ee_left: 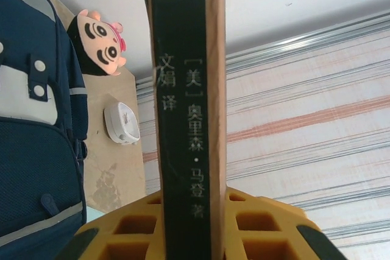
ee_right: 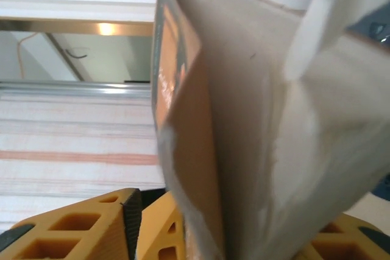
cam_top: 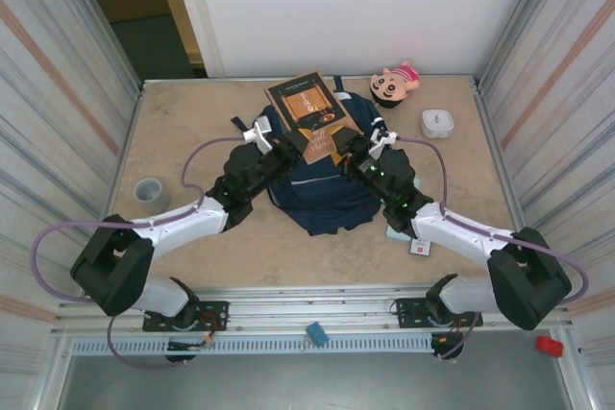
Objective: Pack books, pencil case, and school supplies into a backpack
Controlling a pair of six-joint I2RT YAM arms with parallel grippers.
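Two grippers meet on one book [cam_top: 307, 103], which stands tilted above the far end of the navy backpack [cam_top: 322, 204]. The left gripper [ee_left: 192, 226] is narrowed right down onto it: in the left wrist view its yellow fingers [ee_left: 131, 226] press either side of the dark spine. The right gripper [cam_top: 344, 148] reaches in from the backpack's right. In its wrist view, its yellow fingers [ee_right: 79, 229] straddle the book's lower corner at a middling gap. They are not yet pressing on it.

The backpack lies flat in the middle of the table [cam_top: 192, 112]. Bare tabletop runs along its left side out to a grey round cup [cam_top: 151, 191] and across its near side towards the arm bases. Ribbed wall panels close the table's left and right edges.

Just right of the backpack's near corner a pale teal pencil case [cam_top: 392, 230] peeks from under the right arm. A small white pack [cam_top: 420, 248] lies just to the right of it. Beyond the backpack's far right corner sit a plush doll [cam_top: 394, 86] and a white square box [cam_top: 437, 123].

The spine's pale lettering reads 文娟 译 and [美] 奥里森·马登 著.
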